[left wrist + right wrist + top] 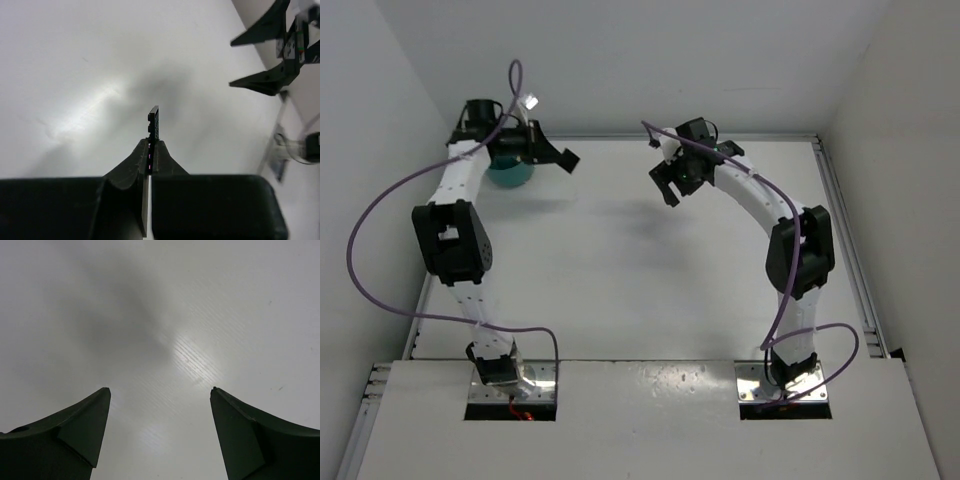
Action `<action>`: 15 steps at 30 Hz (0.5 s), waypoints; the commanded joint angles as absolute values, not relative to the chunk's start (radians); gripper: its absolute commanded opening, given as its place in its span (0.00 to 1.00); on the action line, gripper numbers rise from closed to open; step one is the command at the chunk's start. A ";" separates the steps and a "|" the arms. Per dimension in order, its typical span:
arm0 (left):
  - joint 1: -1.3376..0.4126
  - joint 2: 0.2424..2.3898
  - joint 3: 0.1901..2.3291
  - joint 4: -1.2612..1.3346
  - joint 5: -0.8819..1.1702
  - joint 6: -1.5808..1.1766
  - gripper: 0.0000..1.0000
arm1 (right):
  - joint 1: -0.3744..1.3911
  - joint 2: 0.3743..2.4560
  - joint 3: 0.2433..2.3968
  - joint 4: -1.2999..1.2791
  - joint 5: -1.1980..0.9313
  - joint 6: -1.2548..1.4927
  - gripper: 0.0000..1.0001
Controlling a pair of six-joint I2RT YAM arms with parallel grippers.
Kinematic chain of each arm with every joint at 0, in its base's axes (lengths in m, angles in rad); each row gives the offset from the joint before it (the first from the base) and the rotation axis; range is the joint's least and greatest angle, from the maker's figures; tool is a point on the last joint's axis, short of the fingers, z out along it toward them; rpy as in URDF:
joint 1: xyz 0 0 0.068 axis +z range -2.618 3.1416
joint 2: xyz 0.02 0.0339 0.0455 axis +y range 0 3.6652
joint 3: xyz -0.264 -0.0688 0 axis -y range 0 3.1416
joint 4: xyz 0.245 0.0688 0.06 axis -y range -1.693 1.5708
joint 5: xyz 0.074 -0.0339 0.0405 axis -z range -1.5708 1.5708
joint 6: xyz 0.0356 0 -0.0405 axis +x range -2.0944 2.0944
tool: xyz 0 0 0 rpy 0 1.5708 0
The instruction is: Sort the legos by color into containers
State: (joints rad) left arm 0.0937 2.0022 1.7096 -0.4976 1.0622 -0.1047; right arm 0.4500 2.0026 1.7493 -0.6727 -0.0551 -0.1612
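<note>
My left gripper point(151, 142) is shut on a small black lego point(154, 121) that sticks up from between its fingertips. In the top view the left gripper point(567, 157) hangs above the table at the far left, just right of the teal bowl point(508, 174), which the arm mostly hides; its compartments do not show. My right gripper point(160, 390) is open and empty over bare table. It also shows in the top view point(669, 186) near the far middle, and in the left wrist view point(262, 55) at the upper right. No other legos are in view.
White walls close in the table at the left, back and right. A metal rail point(845, 230) runs along the table's right edge. Purple cables point(360, 250) loop off both arms.
</note>
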 commanded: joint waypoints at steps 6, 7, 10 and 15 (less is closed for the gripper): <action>0.218 2.192 2.375 -1.275 0.720 0.613 0.05 | 0.408 1.985 1.744 -0.653 -0.098 -0.133 0.81; 0.218 2.168 2.352 -1.249 0.677 0.641 0.05 | 0.399 1.994 1.744 -0.653 -0.109 -0.133 0.81; 0.228 2.083 2.218 -1.144 0.578 0.742 0.05 | 0.399 2.003 1.758 -0.663 -0.120 -0.133 0.81; 0.290 2.075 2.229 -1.065 0.577 0.870 0.05 | 0.399 2.022 1.767 -0.663 -0.130 -0.143 0.81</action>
State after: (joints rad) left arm 0.2466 2.1227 2.1891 -1.1149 0.6193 0.7258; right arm 0.4015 2.0113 1.7321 -0.6682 -0.1085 -0.1452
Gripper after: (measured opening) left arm 0.070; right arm 0.808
